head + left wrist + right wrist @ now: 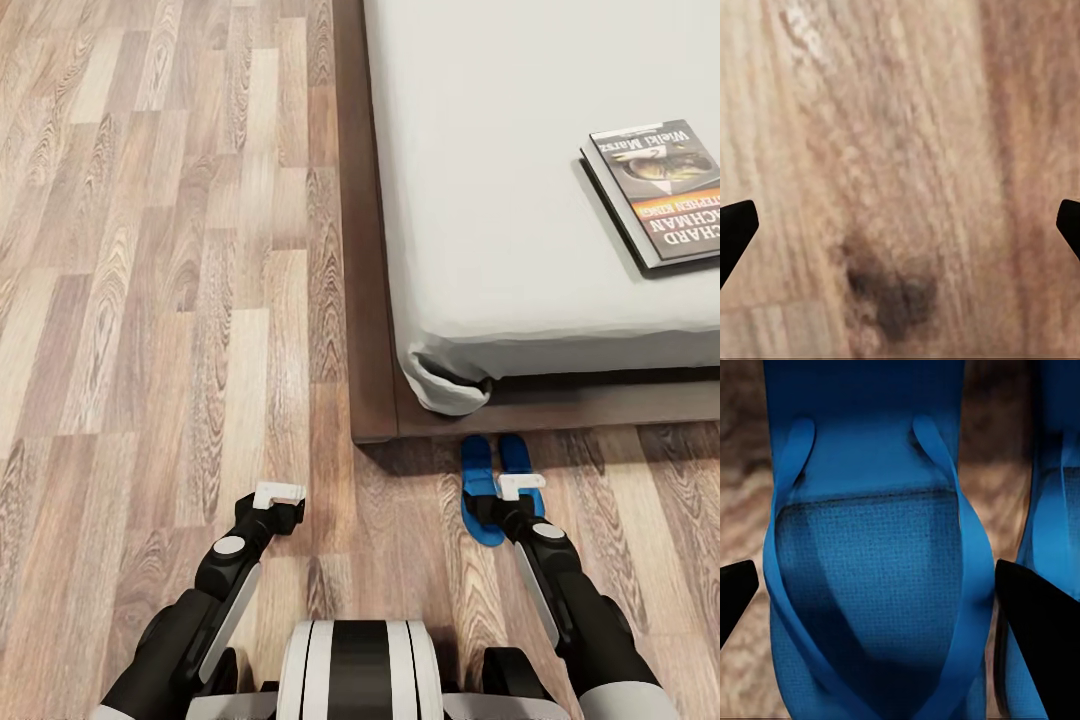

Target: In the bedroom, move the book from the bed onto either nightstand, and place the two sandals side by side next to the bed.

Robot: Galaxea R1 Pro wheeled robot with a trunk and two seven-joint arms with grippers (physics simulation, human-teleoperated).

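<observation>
The right gripper (521, 487) is seen poised directly over the two sandals (495, 485), its fingers spread wide; in the right wrist view one dark fingertip (1039, 641) is seen at each side of a sandal (874, 577), the blue straps and textured footbed lying between them, and no closure on the sandal is shown. The second sandal (1054, 502) is seen just beside the first, at the edge of that view. In the head view the pair is laid side by side on the wood-plank floor (150, 300), toes pointed away from the bed (520, 200) and just off the foot of its dark-brown platform frame (365, 300), near the corner. The left gripper (278, 495) is held low over bare floor, well apart from the sandals; in the left wrist view its fingertips (735, 232) are seen at the far edges of the frame, widely parted, with only wood grain and a dark knot (892, 289) between them, so nothing is held. The book (665, 190) is seen lying flat on the light-grey mattress toward the right edge of the head view, its orange band and white lettering visible, partly cut off by the frame.
</observation>
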